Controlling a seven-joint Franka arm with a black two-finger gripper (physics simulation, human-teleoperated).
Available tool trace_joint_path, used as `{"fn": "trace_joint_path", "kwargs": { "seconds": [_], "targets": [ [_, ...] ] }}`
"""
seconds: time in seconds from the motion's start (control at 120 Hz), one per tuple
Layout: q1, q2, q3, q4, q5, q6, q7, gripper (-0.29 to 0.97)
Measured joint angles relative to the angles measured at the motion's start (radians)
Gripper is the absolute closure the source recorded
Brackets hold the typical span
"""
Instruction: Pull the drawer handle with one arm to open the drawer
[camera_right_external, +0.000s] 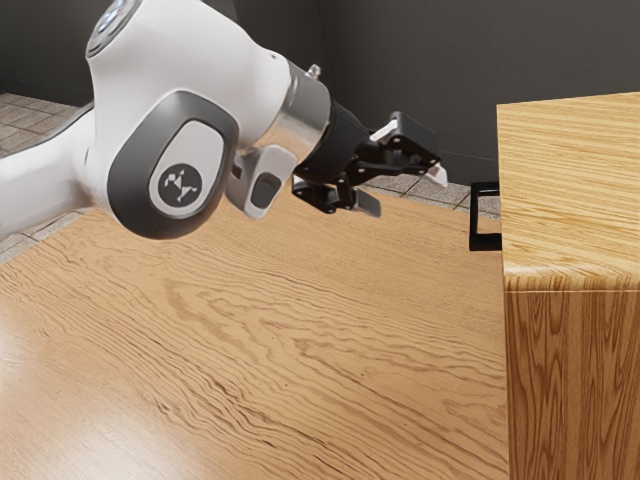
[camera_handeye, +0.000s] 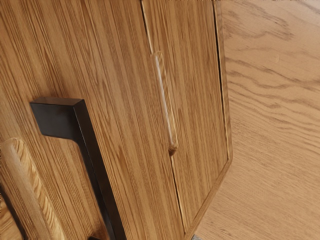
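Drawer handle (camera_handeye: 90, 150), a black bar with a squared corner, is lying closest to the hand in the wrist view, standing off a wooden cabinet front (camera_handeye: 110, 60). A rounded wooden ridge (camera_handeye: 165, 100) is running along a seam in that front just past the bar, and the table (camera_handeye: 280, 125) is spreading out beyond the front's edge.

From the side, the table (camera_right_external: 250, 340) is filling the foreground, and the cabinet (camera_right_external: 570, 200) is rising on it at the exterior view's right, one corner turned toward the camera. Further back, the white arm (camera_right_external: 170, 120) is reaching in from the exterior view's left. Its gripper (camera_right_external: 403, 190) is hanging above the table with its fingers (camera_right_external: 437, 177) spread wide and holding nothing. It is pointing toward the cabinet, near the handle but apart from it. The handle (camera_right_external: 474, 215) is jutting from the cabinet's side facing the arm, near its top edge. Behind all this, a tiled floor (camera_right_external: 25, 115) and a dark wall (camera_right_external: 420, 50) are closing the scene.
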Motion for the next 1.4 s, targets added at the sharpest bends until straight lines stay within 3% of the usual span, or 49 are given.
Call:
{"fn": "trace_joint_path", "kwargs": {
  "seconds": [0.517, 1.4],
  "targets": [
    [0.006, 0.039, 0.008, 0.004, -0.047, 0.034, -0.009, 0.23],
    [-0.001, 0.139, 0.002, 0.041, -0.056, 0.091, -0.015, 0.22]
  ]
}}
